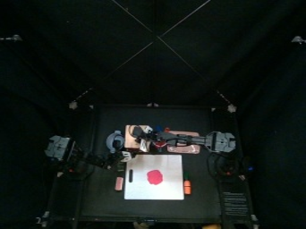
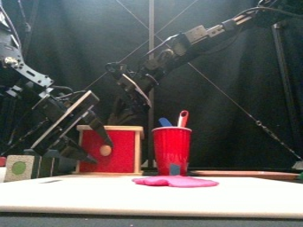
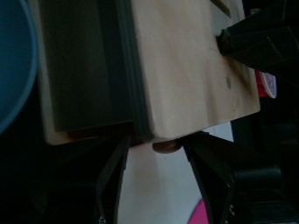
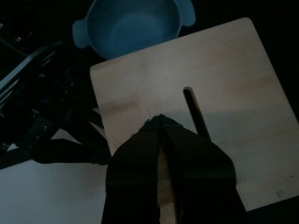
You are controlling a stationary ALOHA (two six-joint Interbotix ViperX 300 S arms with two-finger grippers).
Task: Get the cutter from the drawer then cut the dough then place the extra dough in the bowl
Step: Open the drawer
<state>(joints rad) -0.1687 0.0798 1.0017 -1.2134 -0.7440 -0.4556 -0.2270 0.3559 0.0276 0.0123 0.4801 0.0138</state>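
The pale wooden box (image 2: pixel 110 146) stands at the back of the table, its red drawer front facing forward. My left gripper (image 3: pixel 162 150) is open, its jaws on either side of the drawer's small knob (image 3: pixel 163 146), level with the drawer front in the front view. My right gripper (image 4: pixel 160 123) is shut and its tips rest on the box's top (image 4: pixel 222 79) beside the slot. A flat pink dough disc (image 1: pixel 155 175) lies on the white cutting board (image 1: pixel 174 190). Just left of the box sits the blue-grey bowl (image 4: pixel 131 24). No cutter is in view.
A red cup (image 2: pixel 172 149) holding a blue and a red toy knife stands just right of the box, close to the board's back edge. The right arm (image 2: pixel 196 40) slants down from the upper right over the box.
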